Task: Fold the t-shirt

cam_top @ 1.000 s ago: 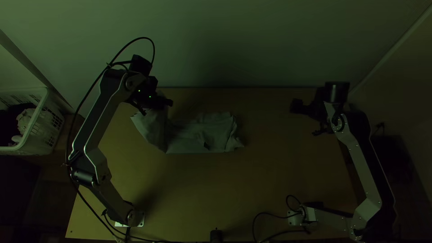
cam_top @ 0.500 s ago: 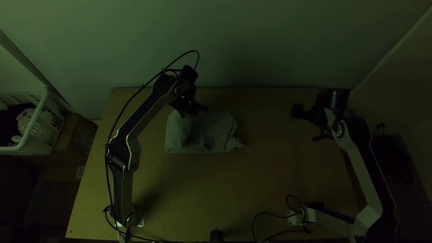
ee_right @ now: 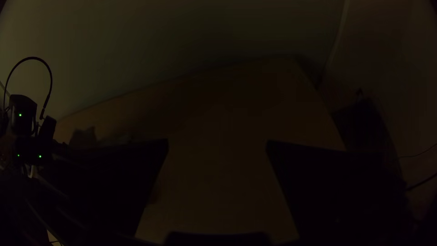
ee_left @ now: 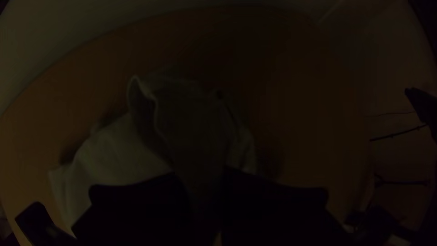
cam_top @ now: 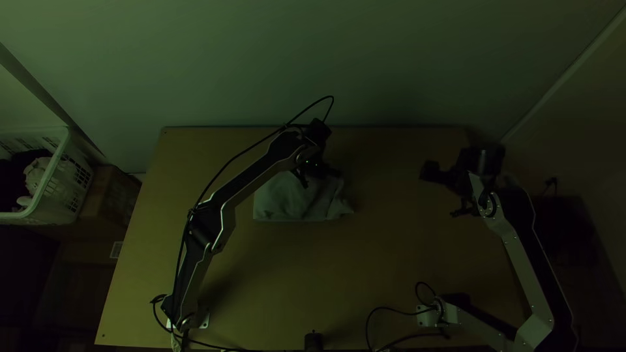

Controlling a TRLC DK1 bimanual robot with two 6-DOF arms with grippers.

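Observation:
The grey t-shirt [cam_top: 287, 199] lies as a small folded bundle around the middle of the table's far half. Over its far right part is my left gripper [cam_top: 334, 173]. In the left wrist view, part of the t-shirt [ee_left: 186, 118] rises between the close-set fingers of my left gripper [ee_left: 200, 191], which is shut on it. Which layer it holds is hard to tell. My right gripper [cam_top: 429, 172] is at the table's right side, apart from the cloth. Seen from its own wrist, the right gripper [ee_right: 217, 148] stands open with bare table between its fingers.
A white basket [cam_top: 55, 182] holding cloth items stands beyond the table's left edge, near a cardboard box [cam_top: 112, 195]. Cables [cam_top: 385, 326] lie at the near edge. Bare wood [cam_top: 326, 274] shows nearer than the shirt.
My left gripper has moved to the right, bringing the shirt's left end over the rest, so the bundle is shorter. The right arm's gripper has hardly moved.

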